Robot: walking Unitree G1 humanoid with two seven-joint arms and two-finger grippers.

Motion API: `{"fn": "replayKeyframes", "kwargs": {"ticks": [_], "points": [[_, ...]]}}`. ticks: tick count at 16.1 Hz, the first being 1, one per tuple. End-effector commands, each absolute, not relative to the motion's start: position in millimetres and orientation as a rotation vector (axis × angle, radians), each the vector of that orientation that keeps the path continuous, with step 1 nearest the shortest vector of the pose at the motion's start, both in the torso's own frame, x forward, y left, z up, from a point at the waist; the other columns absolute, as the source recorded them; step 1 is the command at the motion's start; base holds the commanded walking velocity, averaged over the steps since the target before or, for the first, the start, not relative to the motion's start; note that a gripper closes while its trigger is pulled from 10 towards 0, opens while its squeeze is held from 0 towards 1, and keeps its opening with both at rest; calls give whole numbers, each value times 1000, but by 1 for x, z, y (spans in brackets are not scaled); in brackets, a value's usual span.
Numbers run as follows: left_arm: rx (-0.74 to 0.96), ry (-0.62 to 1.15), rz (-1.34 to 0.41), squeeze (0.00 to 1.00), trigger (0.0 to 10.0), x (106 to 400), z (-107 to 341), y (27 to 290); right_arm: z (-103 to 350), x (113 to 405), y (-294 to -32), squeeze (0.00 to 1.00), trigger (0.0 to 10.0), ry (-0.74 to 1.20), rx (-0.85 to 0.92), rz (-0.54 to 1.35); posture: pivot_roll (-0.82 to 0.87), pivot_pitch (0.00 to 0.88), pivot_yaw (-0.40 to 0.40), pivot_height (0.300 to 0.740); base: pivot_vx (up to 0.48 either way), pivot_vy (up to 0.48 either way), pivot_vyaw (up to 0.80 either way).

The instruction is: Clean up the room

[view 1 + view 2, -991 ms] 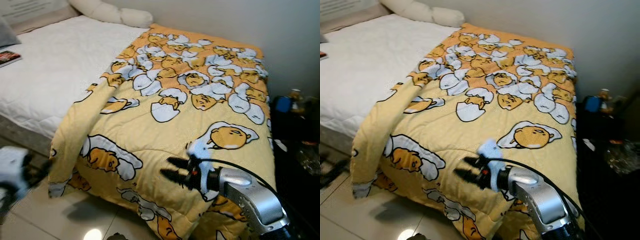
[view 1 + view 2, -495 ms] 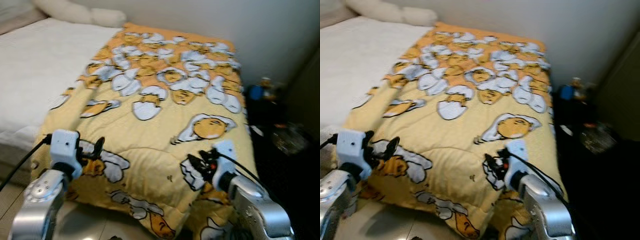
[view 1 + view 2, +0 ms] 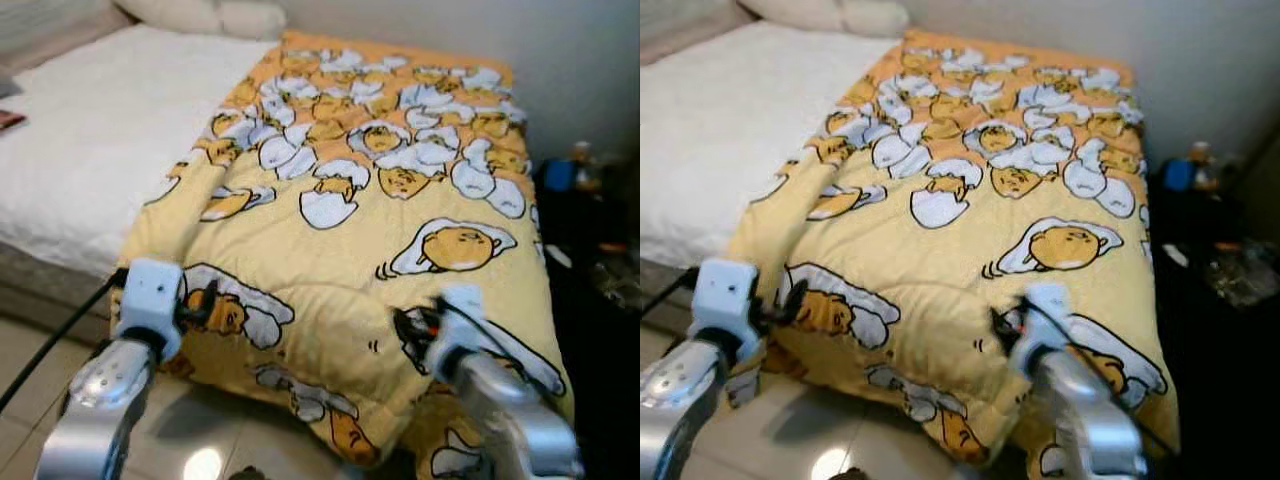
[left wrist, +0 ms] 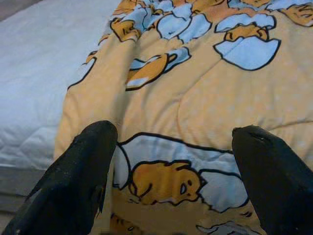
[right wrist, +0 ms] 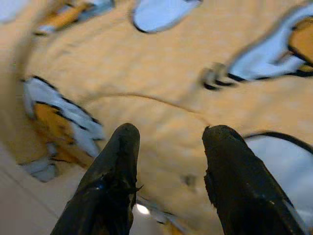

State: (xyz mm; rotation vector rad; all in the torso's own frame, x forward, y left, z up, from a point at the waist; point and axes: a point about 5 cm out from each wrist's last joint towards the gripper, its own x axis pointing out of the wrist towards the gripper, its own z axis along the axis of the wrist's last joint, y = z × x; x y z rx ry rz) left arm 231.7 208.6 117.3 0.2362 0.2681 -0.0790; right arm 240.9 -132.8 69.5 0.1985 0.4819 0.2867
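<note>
Bedroom: I am looking down at a bed (image 3: 90,140) with a white quilted mattress cover, standing on a pale tiled floor (image 3: 20,350) against a light wall (image 3: 580,60).
Far left: a small red-and-dark flat thing (image 3: 8,120) lies on the mattress at the edge of my head view; I cannot tell what it is.
Pillow: a white pillow (image 3: 215,15) sits at the head of the bed, next to the wall.
Left gripper (image 3: 205,310): my left arm reaches in from below, its white wrist block just short of the blanket's hanging left corner.
Left fingers (image 4: 80,171): in the left wrist view they stand wide apart, with the blanket edge between and beyond them, holding nothing.
Blanket (image 3: 380,200): a yellow quilted blanket printed with egg-yolk cartoon figures and white shells covers the right half of the bed; its near edge drapes over the foot of the bed toward the floor, and its left edge is folded back in a ridge.
Right gripper (image 3: 408,328): it is low over the blanket's near end, just beside a printed figure.
Right fingers (image 5: 115,186): in the right wrist view I see them apart, blanket fabric between them, not clamped on it.
Far right: a dark low stand (image 3: 590,260) beside the bed carries blurred small items, one of them blue (image 3: 562,176).
</note>
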Motion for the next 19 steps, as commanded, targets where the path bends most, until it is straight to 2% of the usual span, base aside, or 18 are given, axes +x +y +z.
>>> {"fn": "replayKeyframes", "kwargs": {"ticks": [1, 5, 19], "points": [[239, 253, -100, 0, 10000, 232, 122, 201, 71, 240, -145, 0, 10000, 490, 170, 232, -13, 0, -42, 740, 0, 398, 0], [263, 256, -125, 0, 10000, 237, 125, 195, 68, 240, -150, 0, 10000, 513, 200, 174, -11, 0, -43, 740, 0, 407, -105], [255, 271, -190, 0, 10000, 241, 126, 181, 67, 236, -149, 0, 10000, 533, 227, 165, -18, 0, -43, 740, 0, 405, -537]]}}
